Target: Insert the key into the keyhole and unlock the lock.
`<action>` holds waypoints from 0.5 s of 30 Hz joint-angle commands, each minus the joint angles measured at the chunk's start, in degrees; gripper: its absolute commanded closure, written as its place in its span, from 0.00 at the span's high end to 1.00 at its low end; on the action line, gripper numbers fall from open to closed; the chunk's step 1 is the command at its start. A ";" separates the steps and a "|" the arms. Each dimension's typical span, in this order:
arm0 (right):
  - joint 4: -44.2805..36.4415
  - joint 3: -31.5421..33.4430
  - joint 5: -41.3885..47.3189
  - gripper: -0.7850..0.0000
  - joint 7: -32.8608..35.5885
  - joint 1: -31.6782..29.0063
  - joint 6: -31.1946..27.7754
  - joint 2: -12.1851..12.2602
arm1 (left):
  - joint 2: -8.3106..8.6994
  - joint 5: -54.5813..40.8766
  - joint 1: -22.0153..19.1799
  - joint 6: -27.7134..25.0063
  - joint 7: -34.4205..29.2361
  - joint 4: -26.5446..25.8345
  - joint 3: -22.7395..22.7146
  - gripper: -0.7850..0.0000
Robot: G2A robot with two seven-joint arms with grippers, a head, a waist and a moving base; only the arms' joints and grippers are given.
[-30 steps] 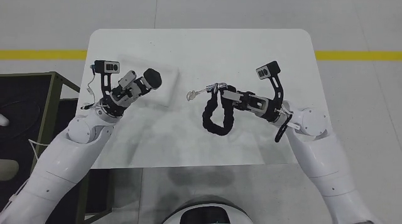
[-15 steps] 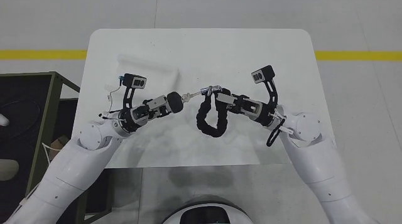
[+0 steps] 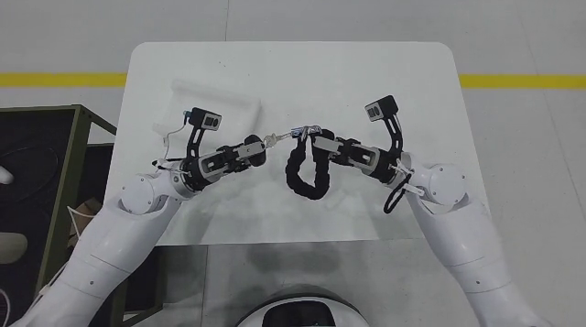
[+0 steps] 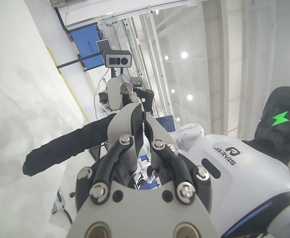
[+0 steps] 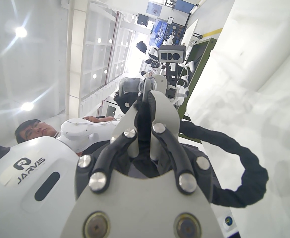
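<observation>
White counter (image 3: 385,80) is carrying little besides a pale flat tray (image 3: 215,98) toward its far left corner, with grey floor and a yellow line lying beyond the far edge. One second earlier the left tool (image 3: 259,147) was hanging over that tray, well apart from the lock. Now it is sitting above the middle of the counter, having swung in toward the right arm, while the right tool (image 3: 322,144) is keeping nearly the place it had half a second ago. The key (image 3: 275,138) was already jutting from the lock's end back then. In the left wrist view the left tool (image 4: 143,110) is pinching narrow on the key's (image 4: 134,97) clear head, and the metal blade is running into the keyhole (image 4: 126,85) of the lock's silver cylinder. The right tool (image 5: 145,100) is clamping on the lock (image 3: 307,131) just behind that cylinder. The lock's black sleeved cable (image 3: 307,176) is looping down toward the near edge, and whether it is touching the counter cannot be told.
</observation>
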 commanded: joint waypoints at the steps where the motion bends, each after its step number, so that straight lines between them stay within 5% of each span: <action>1: -0.09 0.05 -0.34 0.00 -0.08 -0.06 -0.12 -0.02 | -0.30 0.54 -0.06 0.21 -0.09 0.15 -0.21 0.00; 15: -0.42 0.33 -1.51 0.00 1.05 0.15 -0.23 -0.10 | -2.36 3.42 -0.32 3.36 0.45 1.07 -1.76 0.00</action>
